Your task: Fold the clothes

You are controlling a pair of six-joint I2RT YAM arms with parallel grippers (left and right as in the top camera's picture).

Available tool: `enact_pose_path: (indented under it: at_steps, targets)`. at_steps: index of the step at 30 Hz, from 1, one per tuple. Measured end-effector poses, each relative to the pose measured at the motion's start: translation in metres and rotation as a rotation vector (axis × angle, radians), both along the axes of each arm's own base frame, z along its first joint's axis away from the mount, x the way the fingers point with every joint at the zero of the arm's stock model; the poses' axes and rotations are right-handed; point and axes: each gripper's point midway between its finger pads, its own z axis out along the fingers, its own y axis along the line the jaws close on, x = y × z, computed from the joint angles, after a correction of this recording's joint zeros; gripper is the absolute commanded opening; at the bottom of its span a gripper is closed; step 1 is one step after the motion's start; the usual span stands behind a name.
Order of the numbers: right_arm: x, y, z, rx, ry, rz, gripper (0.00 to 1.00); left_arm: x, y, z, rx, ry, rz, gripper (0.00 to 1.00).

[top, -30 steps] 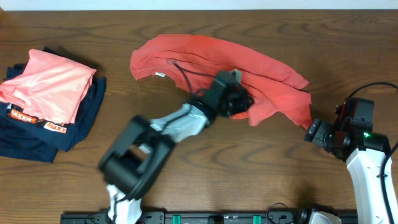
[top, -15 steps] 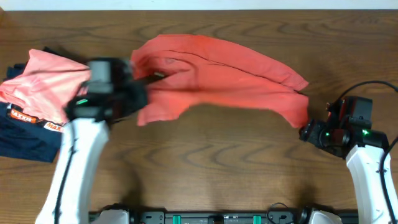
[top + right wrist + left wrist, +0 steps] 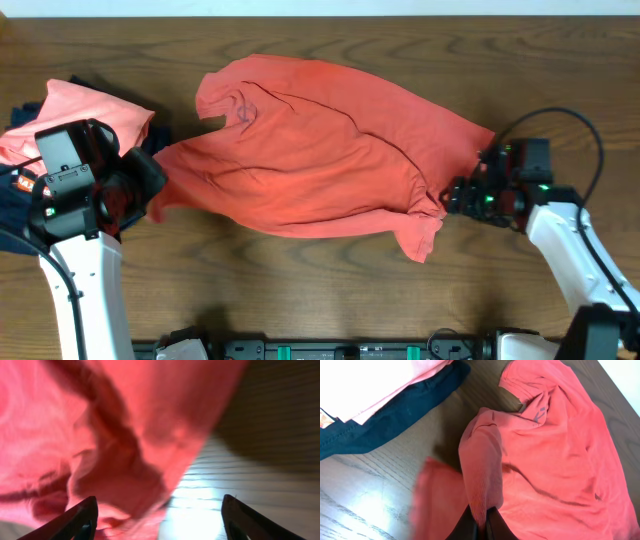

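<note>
The coral-red t-shirt, the clothes (image 3: 320, 150), lies crumpled and stretched across the middle of the table. Its neck opening is at the back left. My left gripper (image 3: 150, 190) is at the shirt's left end. In the left wrist view that gripper (image 3: 482, 521) is shut on a pinched ridge of the red fabric (image 3: 560, 450). My right gripper (image 3: 452, 195) sits at the shirt's right edge, beside a hanging corner. In the right wrist view it (image 3: 160, 520) stands open, with the shirt's edge (image 3: 100, 420) blurred between and beyond its dark fingers (image 3: 82, 520).
A paler salmon-pink folded garment (image 3: 85, 110) lies on navy garments (image 3: 395, 415) at the far left, right behind my left arm. Bare wooden table (image 3: 300, 290) runs along the front.
My left arm has swung from the shirt's middle to the far left, dragging fabric with it and spreading the shirt wide. My right gripper has moved in to the shirt's right edge.
</note>
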Motion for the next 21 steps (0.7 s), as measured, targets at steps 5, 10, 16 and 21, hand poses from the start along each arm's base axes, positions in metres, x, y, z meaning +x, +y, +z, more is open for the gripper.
enact_pose_path:
  at_steps: [5, 10, 16, 21]
  targets:
    - [-0.01, 0.024, -0.018, 0.031, 0.087, 0.035, 0.8, 0.0, 0.0, -0.001, 0.0, 0.003, 0.0, 0.06]
    - [-0.016, 0.033, -0.026, 0.046, 0.133, 0.044, 0.75, 0.0, 0.0, -0.001, 0.0, 0.004, 0.001, 0.06]
    - [0.007, 0.037, -0.02, 0.067, 0.041, 0.035, 0.74, 0.0, 0.001, -0.001, 0.001, 0.005, 0.002, 0.06]
    - [0.023, 0.042, -0.013, 0.084, -0.03, 0.033, 0.67, 0.0, 0.0, -0.001, 0.001, 0.005, 0.002, 0.06]
